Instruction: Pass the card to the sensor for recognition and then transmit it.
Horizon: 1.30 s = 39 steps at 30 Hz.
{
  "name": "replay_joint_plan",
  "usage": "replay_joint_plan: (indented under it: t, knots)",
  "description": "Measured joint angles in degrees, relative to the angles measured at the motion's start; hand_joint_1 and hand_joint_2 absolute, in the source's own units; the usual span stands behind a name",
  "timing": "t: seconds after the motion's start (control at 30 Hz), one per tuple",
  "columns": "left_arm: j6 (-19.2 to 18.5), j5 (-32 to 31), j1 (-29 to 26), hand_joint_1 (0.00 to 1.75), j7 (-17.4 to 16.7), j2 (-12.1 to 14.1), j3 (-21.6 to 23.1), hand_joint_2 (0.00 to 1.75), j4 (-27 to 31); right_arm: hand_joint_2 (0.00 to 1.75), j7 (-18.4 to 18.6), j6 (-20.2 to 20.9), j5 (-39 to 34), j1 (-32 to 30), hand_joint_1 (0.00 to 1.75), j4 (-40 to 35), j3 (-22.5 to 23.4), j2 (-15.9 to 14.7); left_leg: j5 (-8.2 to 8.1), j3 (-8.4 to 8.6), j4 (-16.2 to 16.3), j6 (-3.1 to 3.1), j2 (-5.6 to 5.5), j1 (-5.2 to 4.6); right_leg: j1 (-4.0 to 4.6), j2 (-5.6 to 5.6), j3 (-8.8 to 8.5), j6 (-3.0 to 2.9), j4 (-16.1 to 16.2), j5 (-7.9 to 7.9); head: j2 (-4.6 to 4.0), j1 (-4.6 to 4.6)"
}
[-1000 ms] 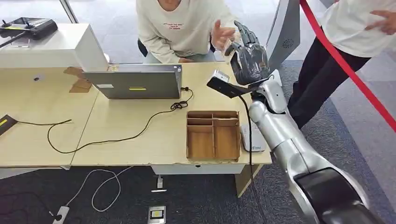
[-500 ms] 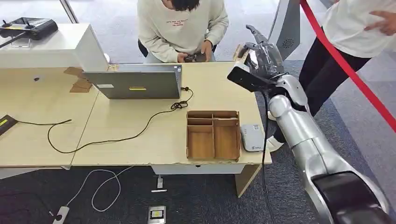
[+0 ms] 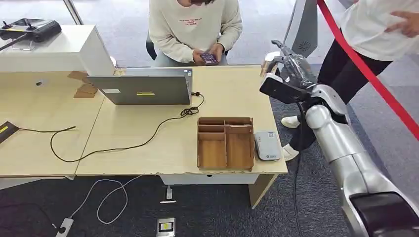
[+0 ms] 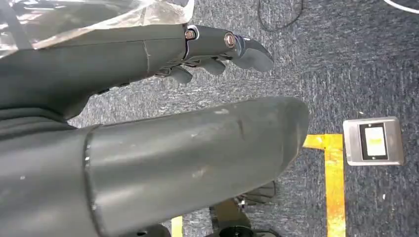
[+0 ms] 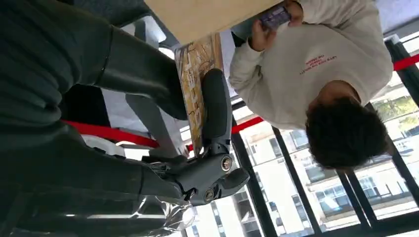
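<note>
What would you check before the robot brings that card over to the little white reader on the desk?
1. Card secure in the right hand: ok, pinched between thumb and fingers.
2. Sensor uncovered on the table: ok.
3. Card over the sensor: not ok, the hand is out past the table's far right corner.
4. Seated person away from the sensor: ok, busy with a phone.
5. Which card face will meet the sensor: cannot tell.
6. Left hand out of the way: ok, hangs over the floor, holding nothing.

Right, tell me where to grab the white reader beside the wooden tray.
Probably across its two short ends, coming straight down from above: the white reader lies flat, and one long side sits close against the wooden tray, leaving little room for fingers there.
</note>
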State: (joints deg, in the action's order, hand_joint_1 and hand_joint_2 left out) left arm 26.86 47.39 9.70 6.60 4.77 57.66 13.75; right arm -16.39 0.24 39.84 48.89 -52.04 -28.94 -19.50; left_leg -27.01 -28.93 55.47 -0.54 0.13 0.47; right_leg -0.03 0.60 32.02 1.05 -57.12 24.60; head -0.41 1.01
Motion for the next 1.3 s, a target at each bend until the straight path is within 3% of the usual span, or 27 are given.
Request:
replay_joint_plan:
  t: [0.53, 0.77, 1.3]
  knots:
    - [-3.93, 2.21, 0.01, 0.00, -2.03, 2.32, -1.20, 0.00, 0.04, 1.75, 1.11, 1.22, -2.49, -5.35, 1.75, -3.21, -0.94, -1.20, 0.00, -0.02, -0.02, 0.00, 0.00, 0.01, 0.01, 0.00, 0.01, 0.00, 0.00, 0.00, 0.00, 0.00]
    - [-4.72, 3.41, 0.00, 0.00, -2.93, 2.97, -1.46, 0.00, 0.17, 1.75, 1.14, -0.48, -2.75, -7.33, 1.75, -2.38, -1.71, -1.35, 0.00, -0.03, -0.01, 0.01, -0.01, 0.00, 0.00, 0.00, 0.01, 0.00, 0.00, 0.01, 0.00, 0.02]
    - [-4.79, 6.56, -0.03, 0.00, -4.26, 3.89, -1.46, 0.00, 0.70, 1.75, 0.59, -5.16, -0.74, -8.44, 1.75, 10.18, -2.49, -2.73, -0.01, -0.05, -0.01, 0.01, -0.02, 0.00, -0.01, 0.01, 0.03, 0.00, 0.00, 0.01, 0.00, 0.00]
